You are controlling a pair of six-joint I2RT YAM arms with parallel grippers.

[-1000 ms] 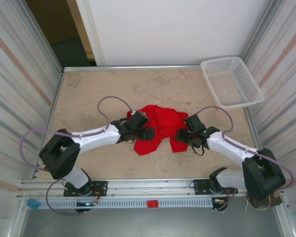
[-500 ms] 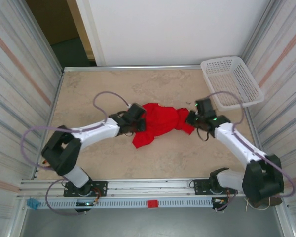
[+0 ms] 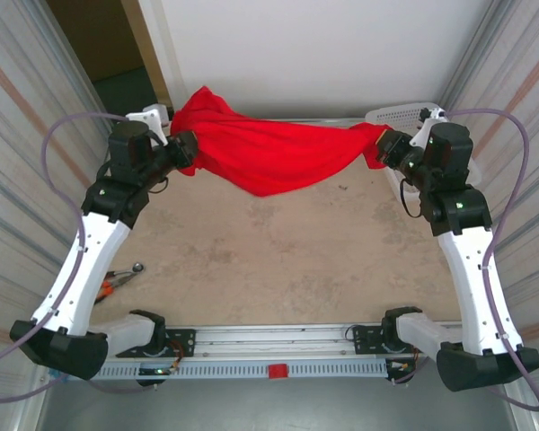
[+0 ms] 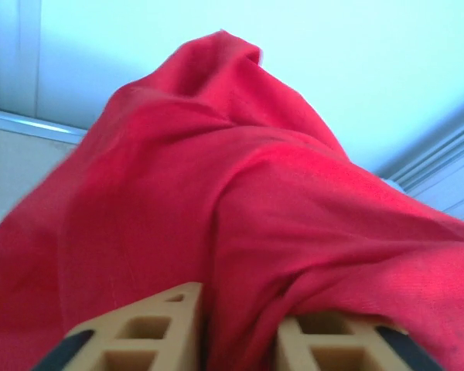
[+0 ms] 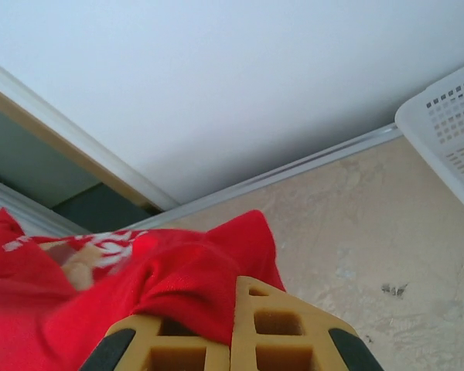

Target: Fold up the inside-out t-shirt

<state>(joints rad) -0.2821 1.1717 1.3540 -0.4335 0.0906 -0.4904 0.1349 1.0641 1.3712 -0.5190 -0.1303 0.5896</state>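
Top external: the inside-out t-shirt (image 3: pixel 269 157) hangs in the air over the far part of the table (image 3: pixel 278 260), stretched as 1 sagging red band between 2 raised arms. The left gripper (image 3: pixel 181 148) holds its left end and the right gripper (image 3: pixel 384 145) its right end. The white mesh basket (image 3: pixel 400 115) sits at the far right corner, partly behind the right arm. A small tool with orange handles (image 3: pixel 117 280) lies on the table near the left arm.

Left wrist: the left gripper (image 4: pixel 240 340) is clamped on a thick bunch of red cloth (image 4: pixel 240 193), its 2 tan fingers (image 4: pixel 139 336) kept slightly apart by the fabric.

Right wrist: the right gripper (image 5: pixel 232 340) has its fingers (image 5: pixel 282 328) pressed together, pinching a fold of the shirt (image 5: pixel 185 278). White print (image 5: pixel 100 243) shows at left, the basket (image 5: pixel 448 131) at right.
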